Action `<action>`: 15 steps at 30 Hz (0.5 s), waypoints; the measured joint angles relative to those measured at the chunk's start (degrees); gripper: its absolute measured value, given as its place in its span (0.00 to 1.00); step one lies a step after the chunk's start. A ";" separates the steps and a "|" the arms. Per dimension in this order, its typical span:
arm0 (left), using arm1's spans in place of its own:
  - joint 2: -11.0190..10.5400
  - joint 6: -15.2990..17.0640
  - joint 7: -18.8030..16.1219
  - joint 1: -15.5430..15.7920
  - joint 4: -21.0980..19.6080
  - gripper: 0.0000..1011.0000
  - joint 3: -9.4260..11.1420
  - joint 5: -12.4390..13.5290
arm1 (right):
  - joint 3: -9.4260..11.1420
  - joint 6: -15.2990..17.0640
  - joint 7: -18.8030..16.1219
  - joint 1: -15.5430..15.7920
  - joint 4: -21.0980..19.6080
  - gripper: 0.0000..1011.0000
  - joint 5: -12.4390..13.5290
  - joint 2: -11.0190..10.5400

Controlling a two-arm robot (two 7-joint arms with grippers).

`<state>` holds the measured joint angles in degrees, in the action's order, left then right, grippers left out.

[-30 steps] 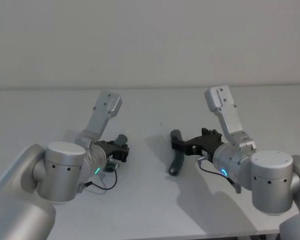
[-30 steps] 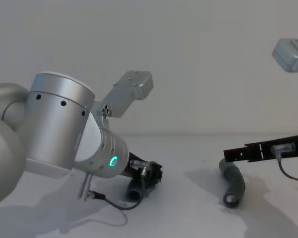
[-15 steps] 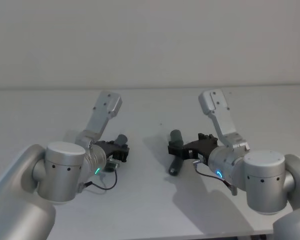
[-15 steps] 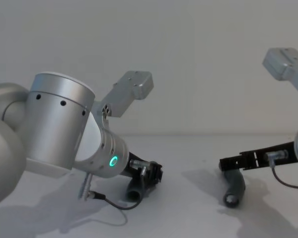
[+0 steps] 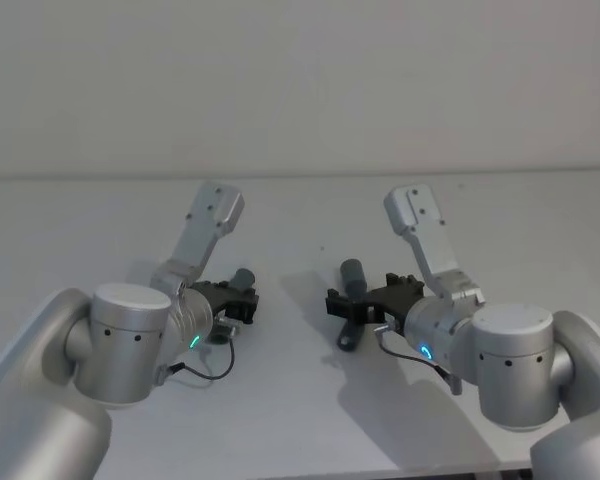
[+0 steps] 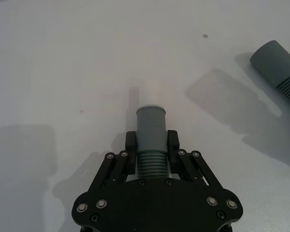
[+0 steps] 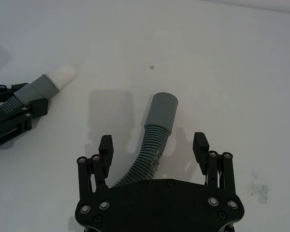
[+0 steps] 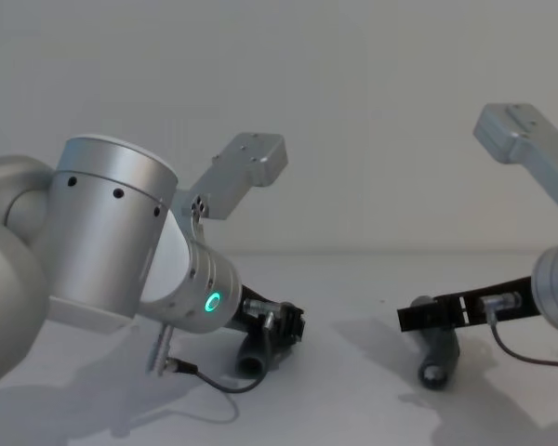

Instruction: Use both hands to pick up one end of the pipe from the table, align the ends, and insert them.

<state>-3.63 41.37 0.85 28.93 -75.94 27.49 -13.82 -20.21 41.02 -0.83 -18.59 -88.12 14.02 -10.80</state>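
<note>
My left gripper (image 6: 151, 140) is shut on the ribbed part of one dark grey pipe piece (image 6: 151, 126), whose white plug tip (image 6: 150, 96) sticks out ahead, low over the white table (image 5: 280, 400). In the head view this left gripper (image 5: 242, 298) is left of centre. The other pipe piece (image 7: 157, 123), bent, with a smooth open cuff (image 7: 163, 108), lies on the table. My right gripper (image 7: 153, 144) is open and straddles its ribbed part, fingers (image 7: 105, 145) clear on both sides. From the chest, the right gripper (image 8: 418, 316) hangs over this piece (image 8: 437, 358).
The table (image 8: 353, 400) is plain white, with a wall behind it. A thin cable (image 5: 215, 365) loops above the table under my left wrist. The two pipe pieces lie about a hand's width apart, cuff (image 6: 275, 63) and plug facing roughly the same way.
My right gripper has slid towards the centre and lower, its open fingers coming around the lying pipe piece. The left gripper and its piece have not moved.
</note>
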 joint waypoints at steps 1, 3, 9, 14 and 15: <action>0.00 0.00 0.00 0.00 0.00 0.33 0.00 0.00 | 0.04 -0.01 0.15 -0.01 0.18 0.99 -0.06 0.21; 0.00 0.00 0.00 0.00 0.00 0.33 0.00 0.00 | 0.12 -0.01 0.33 -0.02 0.46 0.99 -0.16 0.56; 0.00 0.00 0.00 0.00 0.00 0.33 0.00 0.00 | 0.42 0.00 1.01 -0.03 1.03 0.99 -0.45 1.27; 0.00 0.00 0.00 0.00 0.00 0.33 0.00 0.00 | 0.87 0.13 1.65 -0.06 1.71 0.99 -0.69 2.02; 0.00 0.00 0.00 0.00 0.00 0.33 0.00 0.00 | 0.91 0.15 1.72 -0.06 1.78 0.99 -0.71 2.10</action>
<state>-3.62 41.37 0.85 28.93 -75.94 27.49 -13.82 -19.30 41.17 0.88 -18.66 -86.34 13.31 -8.70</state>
